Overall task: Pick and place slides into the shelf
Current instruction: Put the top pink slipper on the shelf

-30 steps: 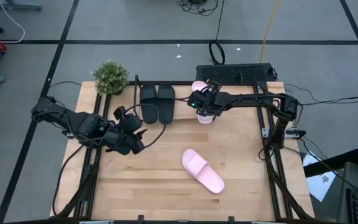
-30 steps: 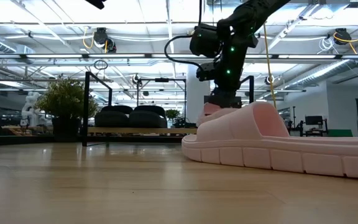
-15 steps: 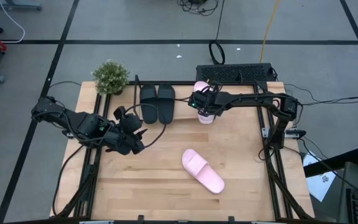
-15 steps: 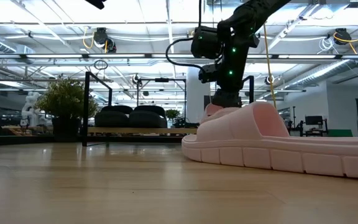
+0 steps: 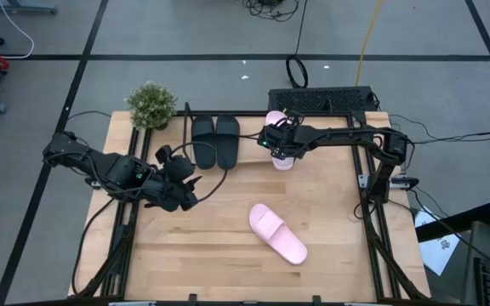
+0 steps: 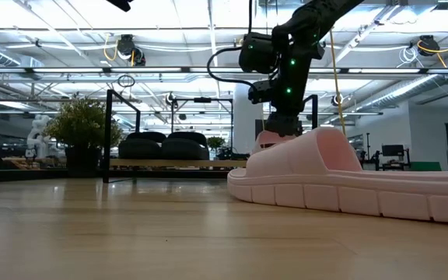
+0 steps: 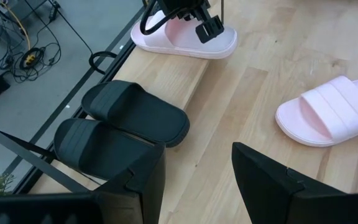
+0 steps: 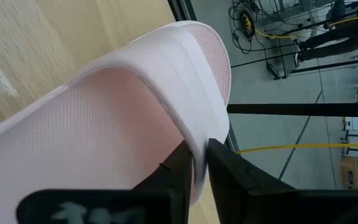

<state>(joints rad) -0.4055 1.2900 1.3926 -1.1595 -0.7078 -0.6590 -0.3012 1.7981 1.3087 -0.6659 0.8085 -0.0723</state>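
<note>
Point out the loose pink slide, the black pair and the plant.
loose pink slide (image 5: pixel 276 233): high view, on its strap.
black pair (image 5: pixel 215 139): high view, where the two slides meet, on the shelf.
plant (image 5: pixel 151 104): high view, middle of the foliage.

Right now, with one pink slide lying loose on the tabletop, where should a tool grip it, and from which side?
Probably the wide strap of the loose pink slide, taken from above. It lies sole-down and clear of other things, so the strap arches over an open toe, giving one finger room underneath. The left tool is nearer; the right tool already grips the other pink slide by its strap.
</note>
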